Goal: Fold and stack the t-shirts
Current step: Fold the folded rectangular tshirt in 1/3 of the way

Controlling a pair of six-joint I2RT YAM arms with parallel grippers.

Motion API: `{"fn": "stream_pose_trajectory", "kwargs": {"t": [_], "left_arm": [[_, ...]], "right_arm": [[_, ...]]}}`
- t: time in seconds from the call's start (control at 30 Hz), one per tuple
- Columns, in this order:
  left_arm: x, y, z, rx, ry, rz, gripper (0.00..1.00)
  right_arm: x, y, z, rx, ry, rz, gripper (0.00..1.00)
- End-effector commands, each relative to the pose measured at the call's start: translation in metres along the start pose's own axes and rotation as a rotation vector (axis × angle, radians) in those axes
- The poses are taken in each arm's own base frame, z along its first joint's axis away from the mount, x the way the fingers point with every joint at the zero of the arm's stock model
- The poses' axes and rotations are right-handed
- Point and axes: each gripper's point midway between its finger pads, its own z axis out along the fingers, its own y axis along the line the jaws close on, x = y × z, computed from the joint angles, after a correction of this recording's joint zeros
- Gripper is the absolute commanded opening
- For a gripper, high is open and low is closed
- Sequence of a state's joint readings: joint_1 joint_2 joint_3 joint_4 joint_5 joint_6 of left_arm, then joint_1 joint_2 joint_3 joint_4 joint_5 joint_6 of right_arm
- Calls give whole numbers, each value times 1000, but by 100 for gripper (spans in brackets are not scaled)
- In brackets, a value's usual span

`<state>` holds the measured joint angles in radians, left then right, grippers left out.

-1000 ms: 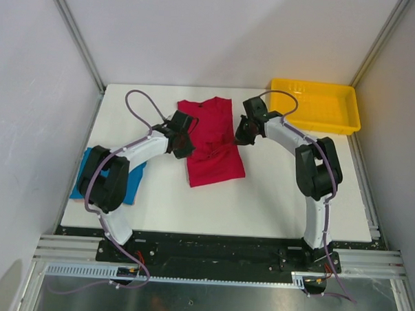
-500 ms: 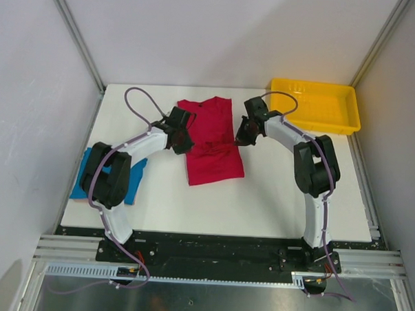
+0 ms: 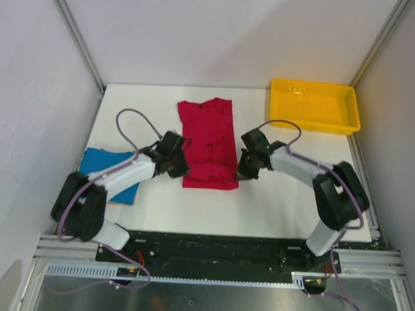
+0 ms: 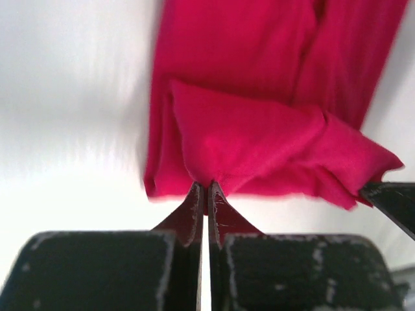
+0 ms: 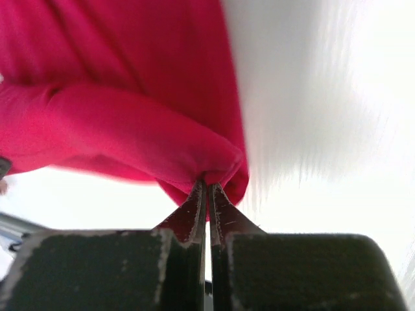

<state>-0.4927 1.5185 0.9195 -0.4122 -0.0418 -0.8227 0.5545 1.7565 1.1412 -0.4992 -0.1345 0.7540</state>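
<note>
The crimson t-shirt (image 3: pixel 209 138) lies lengthwise in the middle of the white table, its near part doubled over. My left gripper (image 3: pixel 184 165) is shut on the shirt's near left edge; in the left wrist view the red cloth (image 4: pixel 259 129) bunches at my closed fingertips (image 4: pixel 206 189). My right gripper (image 3: pixel 238 172) is shut on the near right edge, with a red fold (image 5: pixel 130 136) pinched at its tips (image 5: pixel 207 188). The blue t-shirt (image 3: pixel 105 166) lies flat at the table's left edge, partly under my left arm.
A yellow plastic tray (image 3: pixel 313 105) sits at the back right corner. White walls and metal posts enclose the table (image 3: pixel 274 213) on three sides. The black mounting rail runs along the near edge.
Both grippers have pulled toward the near edge, each with a side of the red shirt in its grip. The shirt's near end has straightened and lies squarer than before.
</note>
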Motion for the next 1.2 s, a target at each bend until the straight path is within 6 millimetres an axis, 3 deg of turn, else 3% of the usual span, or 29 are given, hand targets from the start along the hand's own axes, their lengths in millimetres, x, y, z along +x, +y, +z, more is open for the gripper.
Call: {"fn": "stream_pose_trajectory", "kwargs": {"t": [0.0, 0.3, 0.6, 0.77, 0.87, 0.97, 1.07, 1.17], "left_arm": [[34, -17, -48, 149, -24, -26, 0], [129, 23, -91, 188, 70, -121, 0], [176, 46, -118, 133, 161, -120, 0], [200, 55, -127, 113, 218, -117, 0], [205, 57, -129, 106, 229, -111, 0], [196, 50, -134, 129, 193, -109, 0], [172, 36, -141, 168, 108, -108, 0], [141, 26, -142, 155, 35, -80, 0]], "right_arm": [[30, 11, -49, -55, -72, -1, 0], [140, -12, -75, -14, -22, -11, 0], [195, -28, -98, 24, -16, -40, 0], [221, -38, -100, 61, 2, -71, 0], [226, -39, -97, 67, 9, -87, 0], [216, -33, -97, 48, -2, -83, 0], [190, -18, -105, 10, -41, -79, 0], [151, -1, -113, -16, -105, -80, 0]]}}
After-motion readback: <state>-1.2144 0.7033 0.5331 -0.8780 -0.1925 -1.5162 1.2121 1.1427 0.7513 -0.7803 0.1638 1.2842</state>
